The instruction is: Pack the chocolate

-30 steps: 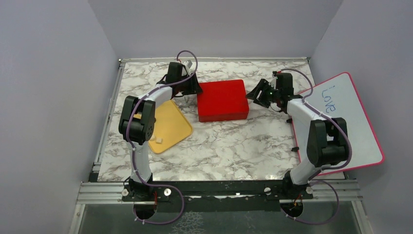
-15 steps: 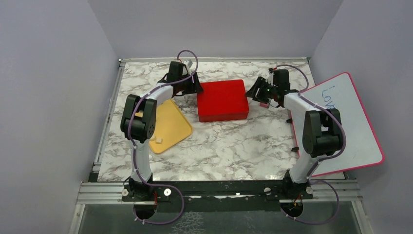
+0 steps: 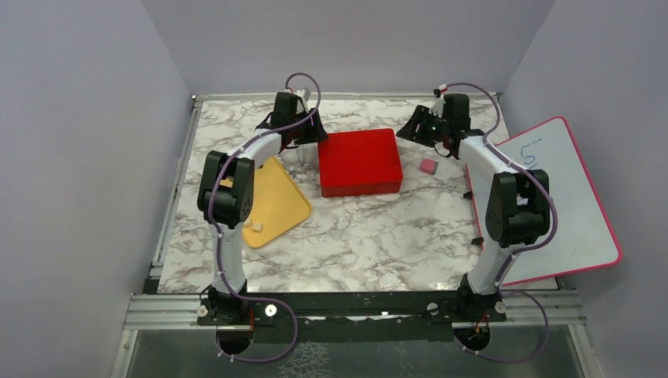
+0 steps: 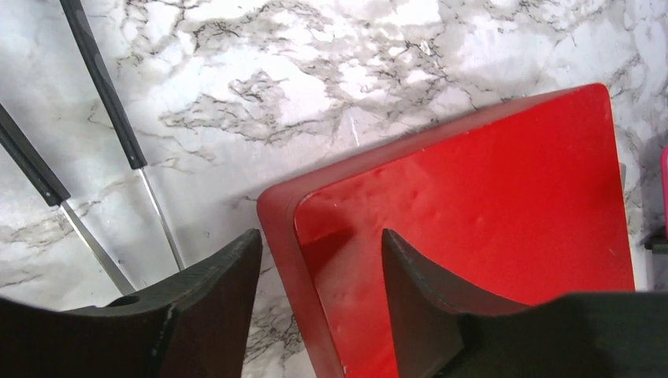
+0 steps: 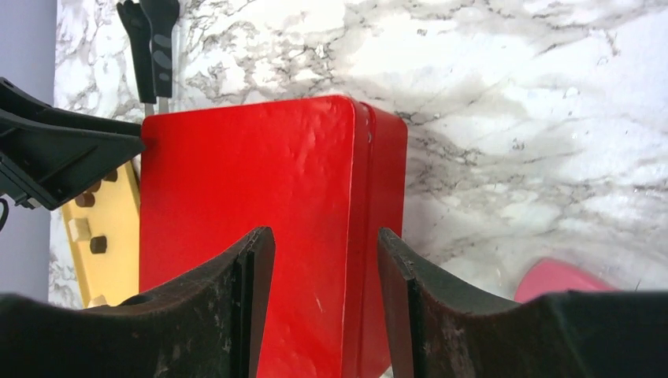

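The closed red box (image 3: 358, 161) lies mid-table. My left gripper (image 3: 309, 138) is open at its far left corner; in the left wrist view (image 4: 319, 236) its jaws straddle the box's left rim (image 4: 473, 205). My right gripper (image 3: 411, 130) is open at the far right corner; in the right wrist view (image 5: 324, 232) its jaws straddle the lid's right edge (image 5: 252, 173). The chocolate sits on the yellow tray (image 3: 276, 201): a pale cube (image 3: 257, 227) shows from above, and dark rounds (image 5: 98, 245) and a pale cube (image 5: 78, 228) show in the right wrist view.
A small pink block (image 3: 428, 166) lies right of the box. Black-handled tongs (image 4: 106, 87) lie on the marble left of the box. A pink-framed whiteboard (image 3: 563, 213) leans at the right edge. Walls close in on three sides.
My right gripper has moved toward the back, off the box's right side to its far right corner, uncovering the pink block. My left gripper has shifted slightly toward the back.
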`<state>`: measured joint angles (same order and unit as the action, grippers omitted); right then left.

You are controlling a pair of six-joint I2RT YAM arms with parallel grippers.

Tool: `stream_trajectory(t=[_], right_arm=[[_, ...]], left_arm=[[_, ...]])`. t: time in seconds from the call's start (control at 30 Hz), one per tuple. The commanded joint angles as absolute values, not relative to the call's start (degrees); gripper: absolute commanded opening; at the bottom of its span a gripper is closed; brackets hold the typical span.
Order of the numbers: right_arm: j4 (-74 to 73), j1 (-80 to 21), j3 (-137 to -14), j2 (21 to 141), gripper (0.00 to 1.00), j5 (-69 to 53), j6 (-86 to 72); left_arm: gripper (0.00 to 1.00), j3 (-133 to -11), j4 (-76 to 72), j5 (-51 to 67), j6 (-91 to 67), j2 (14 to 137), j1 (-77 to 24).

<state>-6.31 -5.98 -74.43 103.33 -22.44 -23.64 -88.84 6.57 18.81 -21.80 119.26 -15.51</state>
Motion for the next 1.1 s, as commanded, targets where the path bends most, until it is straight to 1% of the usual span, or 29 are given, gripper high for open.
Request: stream_trajectory(t=[0.0, 0.17, 0.3, 0.4, 0.6, 0.67, 0.8, 1.07], right_arm=[[-7.7, -5.8, -77.9, 107.2, 0.54, -21.5, -21.2], [-7.6, -5.8, -80.5, 111.2, 0.5, -22.8, -20.6], [-8.5, -5.8, -83.1, 115.0, 0.43, -22.1, -19.3], [-8.6, -5.8, -83.0, 116.8, 0.42, -21.7, -19.7], [-7.4, -5.8, -80.5, 118.3, 0.41, -18.5, -21.4], [-9.3, -5.9, -81.2, 119.3, 0.4, -18.5, -21.6], [-8.7, -6.0, -78.0, 118.6, 0.39, -19.2, -22.4], [-10.4, -7.5, -74.7, 115.9, 0.37, -15.9, -22.3]], left_arm=[[0.55, -92.9, 7.6, 15.1, -20.6, 122.4, -15.9], [0.4, -95.0, 7.4, 15.5, -20.1, 125.3, -15.9], [0.35, -96.6, 7.6, 15.9, -20.2, 127.2, -16.0], [0.36, -96.1, 7.5, 15.7, -20.2, 127.4, -16.2], [0.44, -95.3, 7.2, 15.3, -19.8, 127.8, -16.2], [0.44, -95.7, 7.5, 15.3, -19.4, 128.3, -16.2], [0.43, -94.7, 7.4, 15.7, -20.2, 127.9, -16.2], [0.43, -95.5, 8.6, 19.7, -22.6, 124.4, -16.2]])
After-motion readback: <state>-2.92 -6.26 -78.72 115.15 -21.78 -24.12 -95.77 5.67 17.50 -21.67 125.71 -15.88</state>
